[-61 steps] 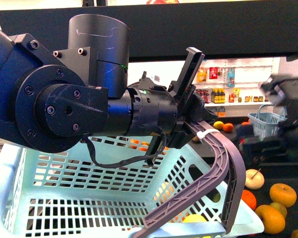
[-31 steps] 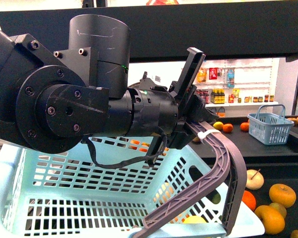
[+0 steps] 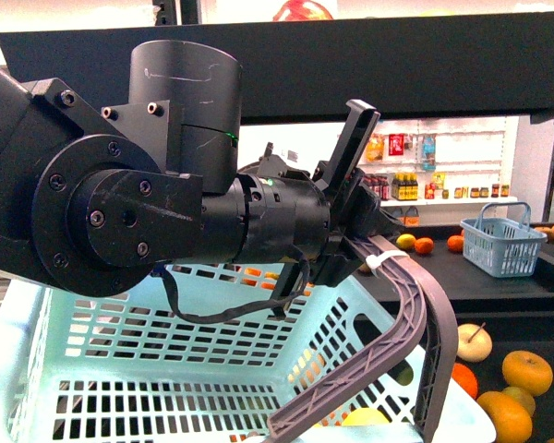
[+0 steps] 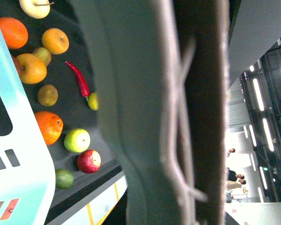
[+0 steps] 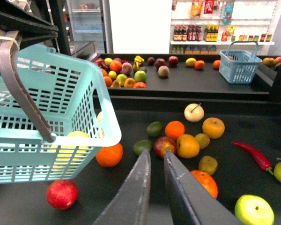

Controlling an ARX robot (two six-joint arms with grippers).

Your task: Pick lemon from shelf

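My left gripper (image 3: pixel 365 247) is shut on the grey handle (image 3: pixel 412 305) of a light teal basket (image 3: pixel 166 369), held up over the black shelf (image 5: pixel 234 133). Close up in the left wrist view, the handle (image 4: pixel 203 93) crosses the middle of the frame. A yellow fruit (image 5: pixel 71 139), lemon-like, shows through the basket (image 5: pixel 51 89) wall; its top shows in the front view too (image 3: pixel 365 417). Another yellow fruit (image 5: pixel 190 61) sits on the shelf's rear tier. My right gripper (image 5: pixel 157 154) is open and holds nothing, hanging above loose fruit on the front tier.
Oranges, apples, limes and a red chili (image 5: pixel 253 155) lie scattered on the front tier. A red apple (image 5: pixel 62 193) and an orange (image 5: pixel 108 154) sit beside the basket. A small blue basket (image 5: pixel 239 65) stands on the rear tier, with white wall shelves of bottles (image 5: pixel 215 33) behind.
A second ago the right arm blurred across the right of the front view; it is now out of that view. The left arm and basket have barely shifted.
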